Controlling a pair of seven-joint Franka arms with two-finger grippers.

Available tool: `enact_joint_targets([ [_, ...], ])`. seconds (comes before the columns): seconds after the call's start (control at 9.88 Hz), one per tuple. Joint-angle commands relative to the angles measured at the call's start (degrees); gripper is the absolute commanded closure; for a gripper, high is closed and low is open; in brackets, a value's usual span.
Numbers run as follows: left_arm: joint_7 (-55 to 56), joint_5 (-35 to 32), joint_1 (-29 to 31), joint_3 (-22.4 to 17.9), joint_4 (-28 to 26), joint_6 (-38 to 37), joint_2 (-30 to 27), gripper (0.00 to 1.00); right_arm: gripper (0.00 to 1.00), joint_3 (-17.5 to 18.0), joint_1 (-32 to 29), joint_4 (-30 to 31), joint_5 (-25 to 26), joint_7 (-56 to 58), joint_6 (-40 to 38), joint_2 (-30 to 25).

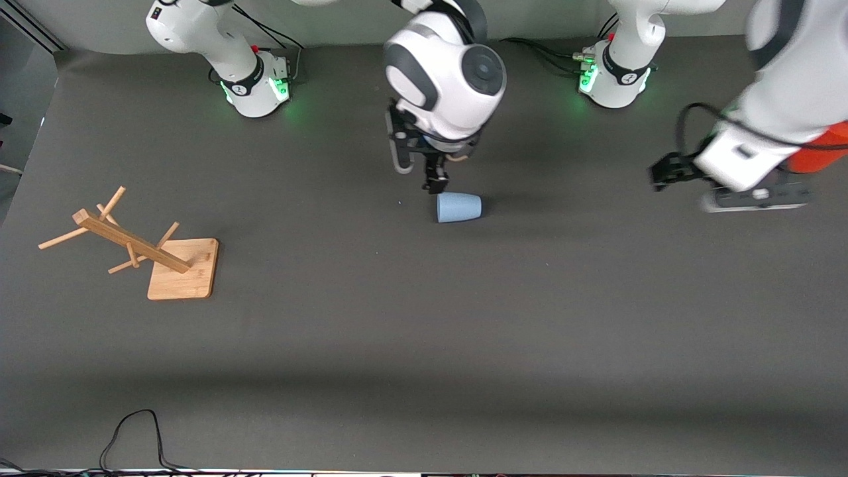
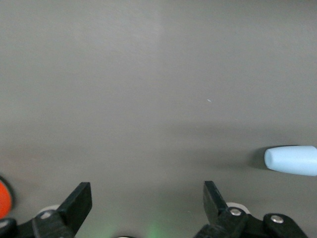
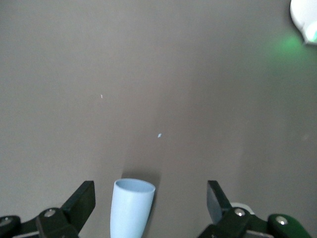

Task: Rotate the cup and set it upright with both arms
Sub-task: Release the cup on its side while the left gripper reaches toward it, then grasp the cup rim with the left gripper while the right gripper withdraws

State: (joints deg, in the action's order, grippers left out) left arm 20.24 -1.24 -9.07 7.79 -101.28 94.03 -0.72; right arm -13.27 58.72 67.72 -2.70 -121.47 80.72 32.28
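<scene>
Cup (image 1: pixel 458 207): small, pale blue, lying on its side just above the middle of the front picture, wide mouth toward the right arm's end of the worktop (image 1: pixel 424 344).
Cup feel: likely light, stiff plastic, smooth and a bit slippery; may roll or skid if nudged.
Best hold: across the round wall near the middle, squeezing gently.
Right pincer (image 1: pixel 424 177): wide open, well above the cup's mouth end; in the right wrist picture the cup (image 3: pixel 130 208) lies between its two black fingers (image 3: pixel 79 202), not touching either.
Left pincer (image 1: pixel 664 173): open and gripping nothing, at the right of the front picture, well apart from the cup; moving quickly.
Worktop: dark grey, flat, dull.
Room: wooden rack (image 1: pixel 132 248) at middle left; orange-red can (image 1: pixel 821 149) at the right edge, mostly hidden by the left arm; black cable (image 1: pixel 132 434) at lower left.
</scene>
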Motion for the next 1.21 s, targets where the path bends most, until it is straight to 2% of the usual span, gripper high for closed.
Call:
enact_joint_targets([
  [0.0,11.7,-1.1,-0.5,8.7,4.4,-0.7,6.0,0.0,0.0,0.0,-6.1,6.2,-1.7,14.2,-4.8,-10.4],
  [0.1,15.9,-1.3,-1.4,11.9,6.6,-0.5,9.0,0.0,0.0,0.2,-10.0,8.0,-1.7,21.6,-6.3,-14.2],
  [0.2,19.3,-1.5,-4.1,12.7,9.5,-0.5,12.5,0.0,0.0,0.4,-14.3,11.3,-1.6,28.6,-6.5,-18.8],
  [0.4,28.6,-6.5,-12.9,12.7,14.6,-0.5,19.8,0.0,0.0,0.9,-24.5,17.7,-1.5,47.4,-6.5,-26.8],
  [0.51,32.9,-9.3,-16.3,12.7,16.4,-0.5,23.3,0.0,0.0,1.2,-29.9,19.2,-1.0,57.0,-6.4,-29.0],
  [0.71,39.4,-14.2,-22.7,12.5,20.3,-0.7,30.0,0.0,0.0,3.3,-40.0,19.4,-0.8,74.9,-6.4,-30.3],
  [0.91,45.6,-19.9,-28.3,12.3,24.5,-0.9,37.1,0.0,0.0,3.5,-46.6,19.4,-0.9,89.1,-5.6,-30.3],
  [1.11,49.7,-24.2,-32.9,11.0,27.6,-1.5,43.8,0.0,0.0,8.8,-54.2,19.9,-0.7,97.7,-2.6,-30.3],
])
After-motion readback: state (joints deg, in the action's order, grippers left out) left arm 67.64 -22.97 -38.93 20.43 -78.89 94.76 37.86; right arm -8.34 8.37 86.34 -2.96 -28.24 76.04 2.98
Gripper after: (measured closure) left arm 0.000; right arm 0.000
